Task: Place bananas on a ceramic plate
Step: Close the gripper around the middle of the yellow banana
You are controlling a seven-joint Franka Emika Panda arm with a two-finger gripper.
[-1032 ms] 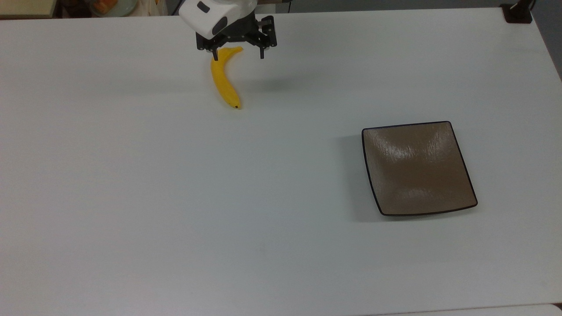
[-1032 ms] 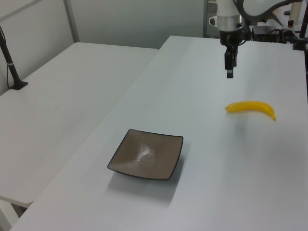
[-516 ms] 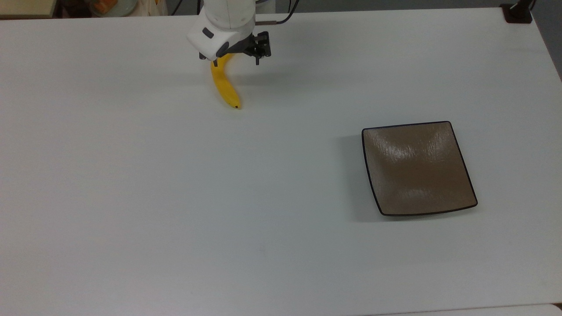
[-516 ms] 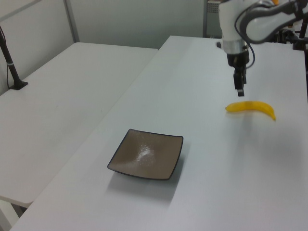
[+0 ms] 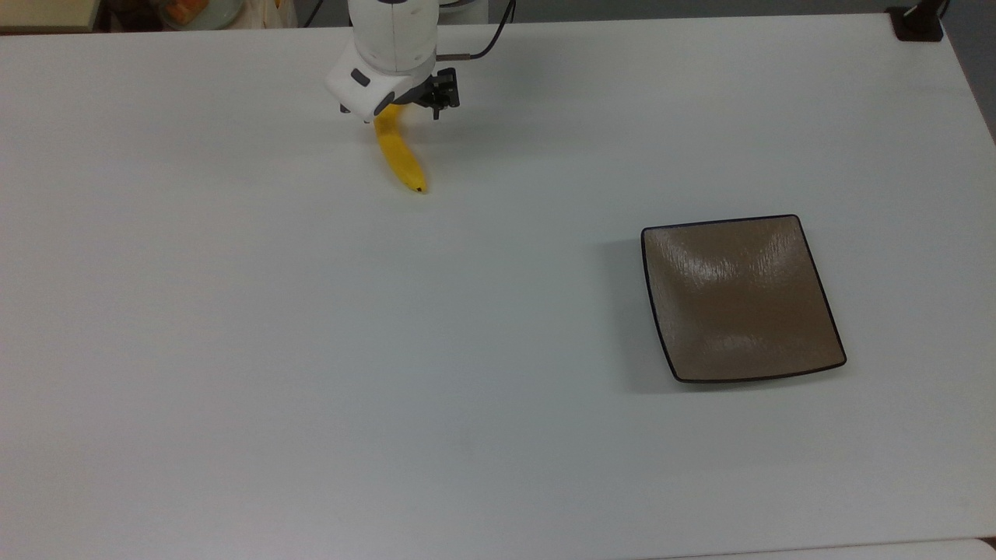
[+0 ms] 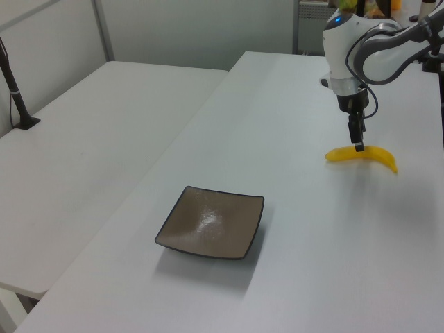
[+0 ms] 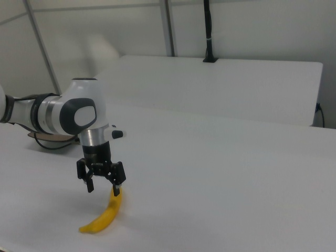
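White table [image 5: 233, 350]: square brown ceramic plate [image 5: 739, 299] sits bare, well apart from the banana [image 5: 401, 155]. Gripper [image 7: 101, 187] hangs jaws wide over the banana's middle. Judged light, stiff, smooth-skinned; best gripped across mid-body.

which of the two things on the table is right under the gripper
The banana: the gripper is above its middle. The brown plate lies far off, toward the top view's right.

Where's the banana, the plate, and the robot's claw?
banana [image 5: 401, 159]: top view, middle of its yellow body.
ceramic plate [image 5: 739, 299]: top view, dished brown centre.
gripper [image 7: 102, 187]: right view, midway between its open fingertips.
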